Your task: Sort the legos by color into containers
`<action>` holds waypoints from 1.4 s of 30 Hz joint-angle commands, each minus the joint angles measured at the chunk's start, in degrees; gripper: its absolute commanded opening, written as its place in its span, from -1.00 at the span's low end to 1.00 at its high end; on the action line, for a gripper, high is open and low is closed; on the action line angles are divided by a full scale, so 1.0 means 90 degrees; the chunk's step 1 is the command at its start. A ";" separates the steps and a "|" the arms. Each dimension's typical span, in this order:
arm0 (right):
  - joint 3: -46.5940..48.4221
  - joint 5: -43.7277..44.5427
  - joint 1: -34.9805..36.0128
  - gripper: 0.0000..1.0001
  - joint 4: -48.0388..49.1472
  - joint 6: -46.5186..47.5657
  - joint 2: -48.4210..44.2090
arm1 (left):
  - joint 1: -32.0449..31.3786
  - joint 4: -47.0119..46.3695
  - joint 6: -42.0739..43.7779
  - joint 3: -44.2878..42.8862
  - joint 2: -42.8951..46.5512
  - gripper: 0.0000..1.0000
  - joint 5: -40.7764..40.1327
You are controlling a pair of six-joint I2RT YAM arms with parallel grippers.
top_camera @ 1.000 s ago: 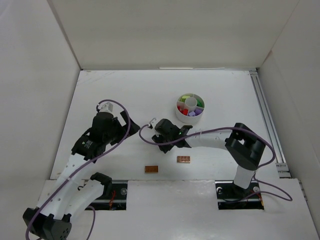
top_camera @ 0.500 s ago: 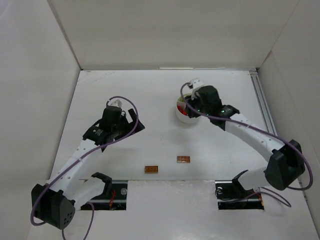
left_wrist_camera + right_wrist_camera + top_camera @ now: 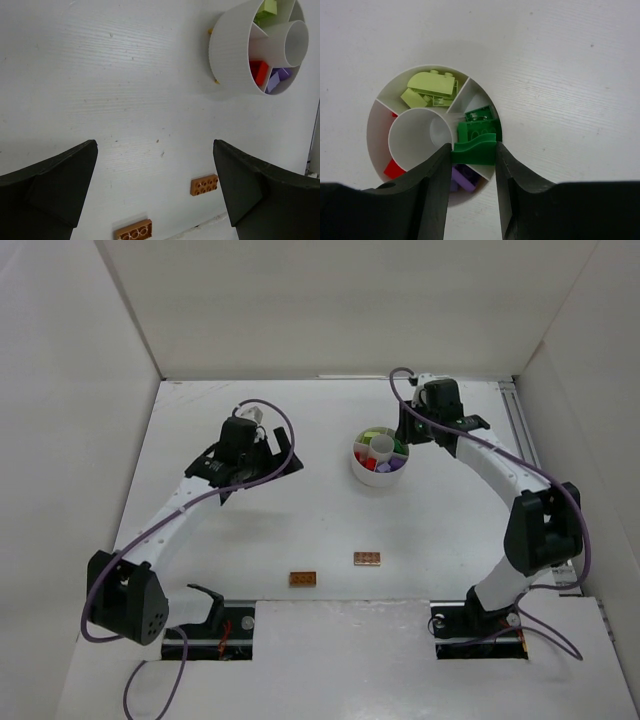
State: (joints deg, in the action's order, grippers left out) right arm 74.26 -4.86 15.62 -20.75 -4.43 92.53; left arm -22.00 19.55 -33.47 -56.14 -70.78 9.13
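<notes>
Over the right-hand wedge of the dish (image 3: 372,131): one dark green lego (image 3: 478,144), being pinched by its sides in the right gripper (image 3: 473,150). The jaws are clamping it at a tilt, so it is not hanging level. Whether it is touching anything beneath cannot be told.

Beneath it, in the same wedge: a second green lego (image 3: 481,120), lying loose. It is marking this wedge as the green one, which is probably why the gripper is hovering here.

Neighbouring wedges: yellow-green legos (image 3: 431,84) are sitting at the far side, purple legos (image 3: 465,179) at the near side and red legos (image 3: 394,169) at the left. Each wedge is showing one colour only. The central well (image 3: 415,137) is showing no brick.

On the table (image 3: 300,520), well apart from the dish and near the arm bases: the left orange-brown lego (image 3: 303,578) and the right orange-brown lego (image 3: 366,558) are lying flat, the left one upside down and the right one studs up, not yet sorted.

Left gripper (image 3: 155,167): the jaws are standing wide apart and holding nothing. It is hanging over the table left of the dish, with both orange-brown pieces in its wrist view. It is probably keeping clear while the right arm is working at the dish.
</notes>
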 commanded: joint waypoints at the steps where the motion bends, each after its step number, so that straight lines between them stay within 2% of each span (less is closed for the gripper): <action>1: 0.0421 -0.0144 0.0013 -0.45 -0.0087 -0.0142 0.0187 | 0.0052 -0.0267 0.0282 -0.0422 -0.0094 1.00 0.0275; 13: 0.0353 -0.0358 -0.0104 -0.45 0.0294 -0.0426 0.0714 | 0.0052 -0.0336 0.0340 -0.0618 -0.0368 1.00 0.0549; 20: 0.0411 -0.0417 -0.0104 -0.13 0.0226 -0.0553 0.0832 | 0.0052 -0.0395 0.0282 -0.0433 -0.0241 1.00 0.0549; 27: 0.0353 -0.0417 -0.0104 0.15 0.0226 -0.0553 0.0510 | 0.0052 -0.0454 0.0155 -0.0315 -0.0114 1.00 0.0607; 37: 0.0099 -0.0798 -0.0104 0.15 0.0226 -0.0417 -0.0017 | 0.0052 -0.0454 0.0155 -0.0120 0.0082 1.00 0.0724; 42: -0.0184 -0.0624 0.0042 0.21 0.0284 0.0061 -0.0749 | -0.0006 -0.0288 0.0165 0.0212 0.0296 1.00 0.0784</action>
State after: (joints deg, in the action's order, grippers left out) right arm 73.60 -10.61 14.90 -19.29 -7.22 90.89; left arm -22.02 16.60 -31.92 -56.01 -70.50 15.49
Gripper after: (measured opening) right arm 0.596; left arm 0.997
